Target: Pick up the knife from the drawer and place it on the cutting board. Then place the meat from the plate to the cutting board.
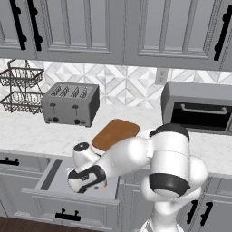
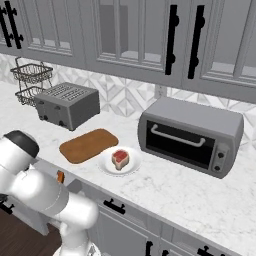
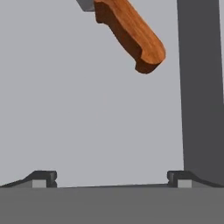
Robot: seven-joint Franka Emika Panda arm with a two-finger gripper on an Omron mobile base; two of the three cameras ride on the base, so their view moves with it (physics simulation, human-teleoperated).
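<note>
The knife lies on the flat grey floor of the open drawer, its orange-brown handle toward me and a sliver of grey blade at the top edge of the hand view. My gripper is open above the drawer floor, short of the handle, with nothing between its fingertips. A bit of the orange handle peeks out beside my arm. The reddish-brown cutting board lies bare on the counter. Next to it on its right stands the white plate carrying the meat.
A toaster stands behind the board and wire baskets at the far left. The toaster oven sits right of the plate. The drawer's dark side wall runs close to the handle. Upper cabinets hang overhead.
</note>
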